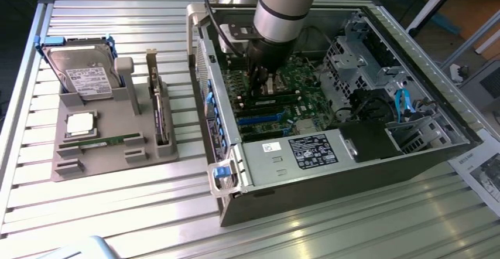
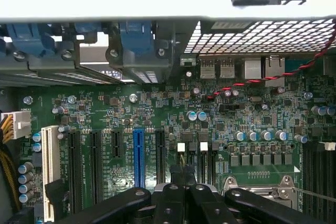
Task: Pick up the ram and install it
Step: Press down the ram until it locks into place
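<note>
black end effector (image 1: 264, 77) is lowered inside the open grey metal computer case (image 1: 328, 171), just above the green motherboard (image 2: 173, 124), hemmed in by the case's side walls; i cannot tell whether it is open or closed. thin green ram stick (image 1: 100, 143) lies in the grey moulded parts holder (image 1: 109, 153) on the slatted metal surface (image 1: 117, 212), well apart from the case, beside the square silver processor chip (image 1: 81, 124).

Exterior view high above the open computer case (image 1: 343, 124); wrist view close over its motherboard (image 2: 173, 129), shared.
</note>
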Robot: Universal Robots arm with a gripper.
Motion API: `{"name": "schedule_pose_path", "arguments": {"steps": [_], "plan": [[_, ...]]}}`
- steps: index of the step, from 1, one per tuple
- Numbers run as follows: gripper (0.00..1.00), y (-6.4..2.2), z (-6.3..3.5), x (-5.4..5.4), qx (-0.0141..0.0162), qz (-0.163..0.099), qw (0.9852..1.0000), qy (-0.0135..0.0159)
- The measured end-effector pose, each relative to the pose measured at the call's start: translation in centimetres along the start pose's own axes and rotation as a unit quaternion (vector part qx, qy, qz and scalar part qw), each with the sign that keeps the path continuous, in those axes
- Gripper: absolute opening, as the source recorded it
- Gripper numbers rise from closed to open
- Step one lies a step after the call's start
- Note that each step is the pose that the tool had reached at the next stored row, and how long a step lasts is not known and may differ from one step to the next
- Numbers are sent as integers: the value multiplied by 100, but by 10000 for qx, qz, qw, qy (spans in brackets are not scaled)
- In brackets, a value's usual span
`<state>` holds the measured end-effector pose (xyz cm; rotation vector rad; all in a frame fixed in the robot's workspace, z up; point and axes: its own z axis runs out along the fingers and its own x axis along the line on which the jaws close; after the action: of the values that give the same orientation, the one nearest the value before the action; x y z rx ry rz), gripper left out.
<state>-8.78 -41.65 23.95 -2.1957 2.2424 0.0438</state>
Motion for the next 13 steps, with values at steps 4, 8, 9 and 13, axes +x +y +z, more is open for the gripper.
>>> {"name": "schedule_pose_path", "arguments": {"steps": [4, 8, 9, 13], "plan": [[10, 0, 18, 1, -2, 0, 10000, 3], [10, -1, 33, 1, 0, 0, 10000, 0], [10, 0, 34, 1, -1, 0, 10000, 1], [10, 0, 37, 1, -1, 0, 10000, 1]]}}
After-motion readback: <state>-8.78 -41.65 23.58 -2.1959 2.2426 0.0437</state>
